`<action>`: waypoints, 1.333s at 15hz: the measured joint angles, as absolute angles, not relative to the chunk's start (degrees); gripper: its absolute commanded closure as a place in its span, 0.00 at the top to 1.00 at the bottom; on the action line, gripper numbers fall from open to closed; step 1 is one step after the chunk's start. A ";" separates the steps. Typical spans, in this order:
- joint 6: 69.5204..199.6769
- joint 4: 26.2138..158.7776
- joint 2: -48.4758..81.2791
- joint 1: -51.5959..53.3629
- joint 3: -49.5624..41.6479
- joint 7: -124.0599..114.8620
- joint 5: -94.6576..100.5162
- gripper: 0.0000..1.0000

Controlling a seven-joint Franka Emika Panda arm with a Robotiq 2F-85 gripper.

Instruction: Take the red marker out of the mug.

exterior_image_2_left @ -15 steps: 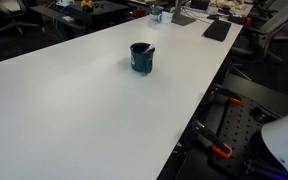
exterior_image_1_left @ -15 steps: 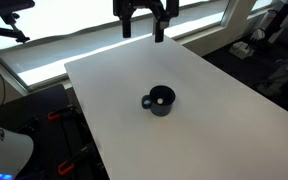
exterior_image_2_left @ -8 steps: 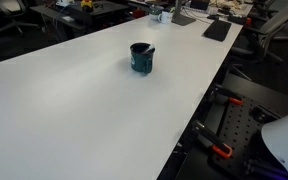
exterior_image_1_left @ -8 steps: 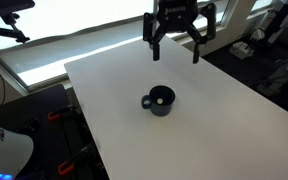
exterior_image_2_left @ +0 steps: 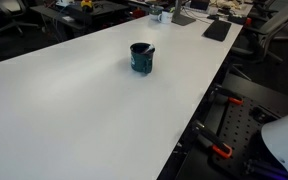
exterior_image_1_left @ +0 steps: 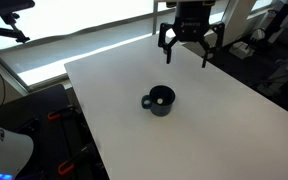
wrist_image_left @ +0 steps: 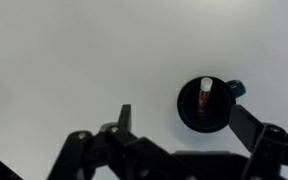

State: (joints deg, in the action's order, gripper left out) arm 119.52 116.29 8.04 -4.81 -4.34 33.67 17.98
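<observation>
"What's around you?"
"A white table (exterior_image_1_left: 224, 125), a bright window (exterior_image_1_left: 84, 40) along its far edge, and cluttered desks (exterior_image_2_left: 189, 15) beyond."
"And the marker?"
"The marker (wrist_image_left: 203, 97) stands in the mug (wrist_image_left: 205, 104), mid-table. Its long axis is near upright, and I see it almost end-on from my wrist."
"Your fingers?"
"My gripper (exterior_image_1_left: 187, 56) hangs above the table, slightly to one side of the mug, with the fingers spread wide."

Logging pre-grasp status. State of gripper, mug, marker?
gripper: open, empty, raised above the table, clear of the mug
mug: upright on the table, holding the marker
red marker: inside the mug, not gripped
</observation>
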 measured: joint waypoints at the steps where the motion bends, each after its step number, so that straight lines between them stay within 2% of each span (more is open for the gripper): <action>1: 119.57 115.87 8.63 -4.82 -4.24 34.76 16.21 0.98; 4: 119.56 114.72 10.63 -4.83 -3.86 36.94 12.14 0.89; 5: 119.51 114.34 11.45 -4.83 -3.73 37.09 11.42 0.91; 8: 119.02 112.84 14.52 -4.84 -3.50 37.10 10.16 0.84; 9: 118.70 112.16 15.64 -4.84 -3.48 37.10 10.01 0.85; 12: 117.31 109.90 18.82 -4.86 -3.39 37.10 9.96 0.78; 20: 110.58 103.24 25.81 -4.70 -2.25 35.95 10.56 0.74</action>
State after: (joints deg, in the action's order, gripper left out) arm 110.58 103.24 25.81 -4.70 -2.25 35.95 10.56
